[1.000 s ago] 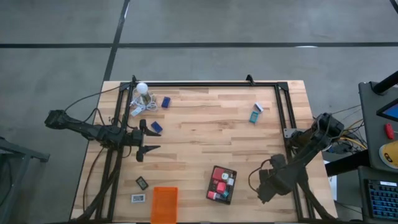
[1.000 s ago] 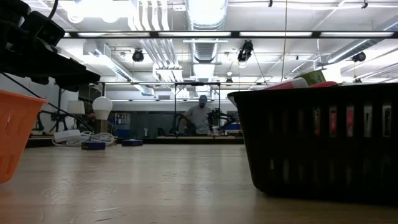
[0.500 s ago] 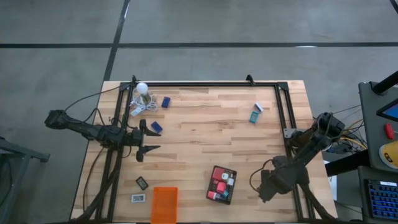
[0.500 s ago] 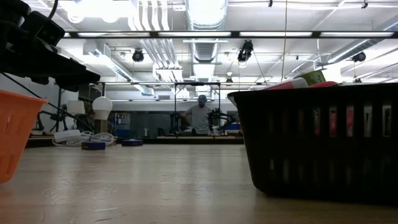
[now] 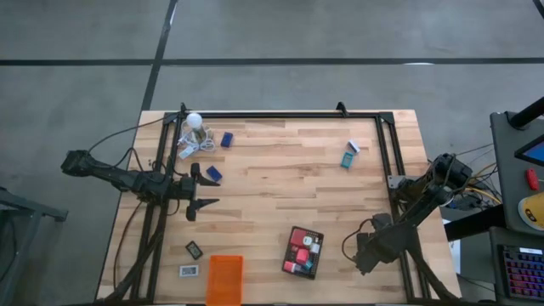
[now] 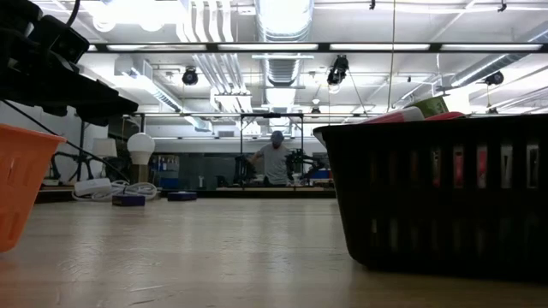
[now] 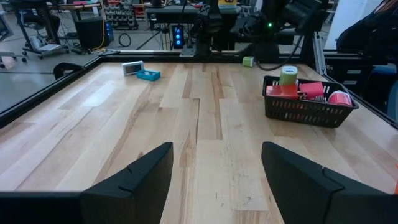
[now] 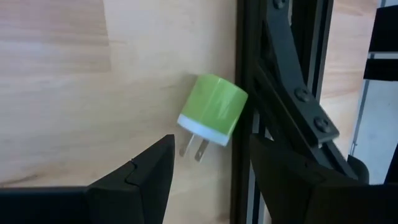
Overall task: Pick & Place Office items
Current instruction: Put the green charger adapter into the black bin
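Left hand hovered over table left side, fingers spread, empty; likely waiting. Loose items near it: blue blocks, small black and white rectangles beside orange tray. Black tray mid-table held sorted pieces. Teal box far right. Right hand low at right rail, fingers spread, straddling green plug, apparently lining up grasp. Plug hidden beneath arm in high view.
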